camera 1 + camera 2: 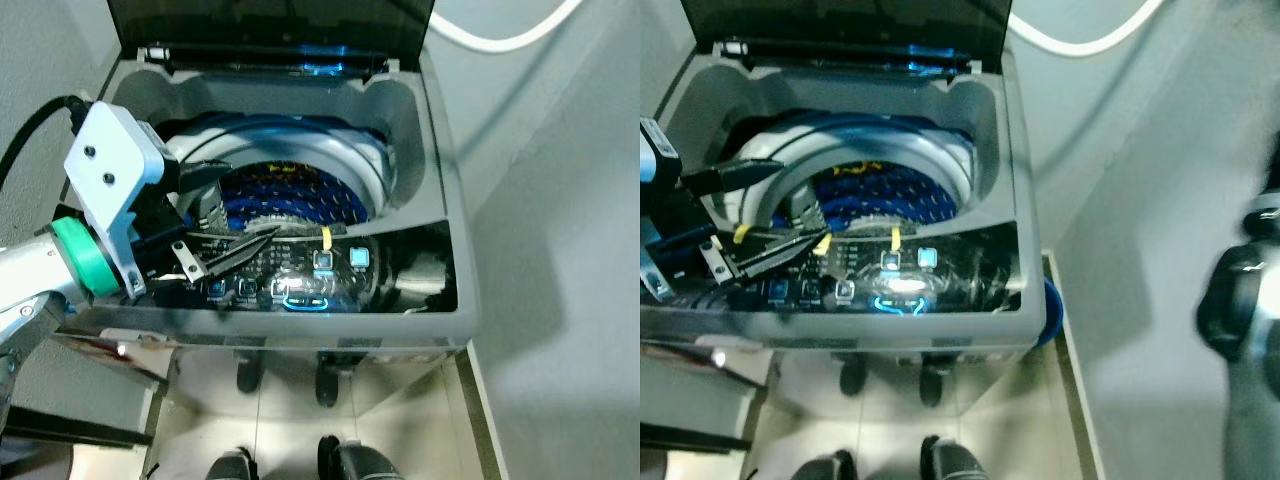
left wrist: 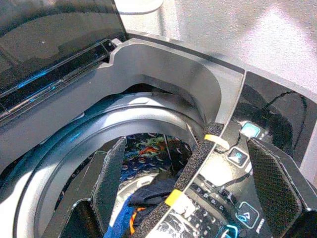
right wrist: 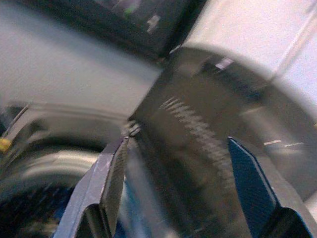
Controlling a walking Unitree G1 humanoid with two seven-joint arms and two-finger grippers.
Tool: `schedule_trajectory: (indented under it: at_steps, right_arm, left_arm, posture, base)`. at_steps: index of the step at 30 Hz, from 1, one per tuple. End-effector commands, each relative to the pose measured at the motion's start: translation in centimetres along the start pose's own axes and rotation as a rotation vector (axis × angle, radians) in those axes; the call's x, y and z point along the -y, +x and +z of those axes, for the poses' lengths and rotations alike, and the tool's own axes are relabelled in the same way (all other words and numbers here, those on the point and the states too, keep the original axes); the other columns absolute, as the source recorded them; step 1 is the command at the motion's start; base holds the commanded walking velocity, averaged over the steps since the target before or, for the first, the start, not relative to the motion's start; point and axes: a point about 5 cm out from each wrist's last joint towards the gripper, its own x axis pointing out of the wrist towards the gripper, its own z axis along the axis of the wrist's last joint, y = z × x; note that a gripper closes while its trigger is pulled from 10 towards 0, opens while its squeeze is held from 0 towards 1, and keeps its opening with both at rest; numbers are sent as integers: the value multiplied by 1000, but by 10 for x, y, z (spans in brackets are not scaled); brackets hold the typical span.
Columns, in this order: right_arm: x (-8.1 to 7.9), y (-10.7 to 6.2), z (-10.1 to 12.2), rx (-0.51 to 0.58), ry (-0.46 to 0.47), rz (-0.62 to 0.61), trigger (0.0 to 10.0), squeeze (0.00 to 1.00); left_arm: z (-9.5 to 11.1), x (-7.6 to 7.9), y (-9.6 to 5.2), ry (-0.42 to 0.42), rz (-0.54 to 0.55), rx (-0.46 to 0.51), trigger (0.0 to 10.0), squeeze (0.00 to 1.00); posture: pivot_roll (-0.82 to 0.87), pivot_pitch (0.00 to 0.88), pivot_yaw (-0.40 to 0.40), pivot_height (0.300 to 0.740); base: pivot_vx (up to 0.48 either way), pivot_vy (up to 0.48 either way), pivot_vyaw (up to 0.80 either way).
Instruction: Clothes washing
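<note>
Head views: top-loading washer (image 1: 420,180) with lid (image 1: 270,25) up, drum (image 1: 290,190) loaded with blue patterned clothes (image 1: 300,200). Left gripper (image 1: 235,250) over front-left rim, one finger over drum opening, the other over control panel (image 1: 320,275); panel lit, so powered on. Jaws look well apart from here. Right arm at right side, blurred.

Left wrist view: fingers (image 2: 111,183) clearly apart, gripping nothing. Clothes (image 2: 148,158) in drum between and beyond the jaws; panel buttons (image 2: 237,156) between the inner and outer pad, just ahead of the tips.

Right wrist view: right gripper (image 3: 173,188) spread wide, empty, motion-blurred; mostly washer's dark raised lid between jaws.

Progress guess: loading done, lid still open, cycle apparently not started. Left: press buttons, shut lid.
</note>
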Motion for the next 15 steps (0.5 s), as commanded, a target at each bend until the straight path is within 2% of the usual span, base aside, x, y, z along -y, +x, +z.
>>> schedule_trajectory:
  at_steps: [1,2,3,5,6,9,11,12,13,14,15]
  right_arm:
    - [-8,16,7,2,-69,75,10000,0]
    - [-8,16,7,2,-69,75,10000,0]
    - [-11,25,3,18,-60,81,10000,0]
    - [-5,34,-1,91,-11,-53,10000,0]
    - [-5,34,-1,91,-11,-53,10000,0]
    - [12,25,-8,214,84,-490,10000,0]
    - [12,25,-8,214,84,-490,10000,0]
    - [10,20,-11,230,93,-600,10000,0]
    - [-3,19,-20,238,112,-725,10000,0]
    - [-3,19,-20,238,112,-725,10000,0]
    - [-18,20,-27,235,113,-806,10000,0]
  left_arm:
    - [-2,2,1,-3,-9,3,10000,0]
    - [-2,2,1,-3,-9,3,10000,0]
    - [-2,2,2,-5,-6,8,10000,0]
    - [-2,2,4,-7,14,23,10000,0]
    - [-2,2,4,-7,14,23,10000,0]
    - [2,-11,13,-2,188,86,10000,0]
    - [2,-11,13,-2,188,86,10000,0]
    - [3,-16,15,4,246,103,10000,0]
    - [5,-25,19,33,327,126,10000,0]
    - [5,-25,19,33,327,126,10000,0]
    - [8,-31,22,58,381,148,10000,0]
  posture:
    - [69,106,31,720]
    - [69,106,31,720]
    - [73,106,25,720]
    - [78,107,21,720]
    - [78,107,21,720]
    - [80,110,10,720]
    - [80,110,10,720]
    - [79,110,11,720]
    - [80,105,23,720]
    - [80,105,23,720]
    - [78,101,28,720]
  base:
    - [0,0,0]
    - [0,0,0]
    - [0,0,0]
    - [0,0,0]
    - [0,0,0]
    - [0,0,0]
    - [0,0,0]
    - [0,0,0]
    - [0,0,0]
    - [0,0,0]
    - [0,0,0]
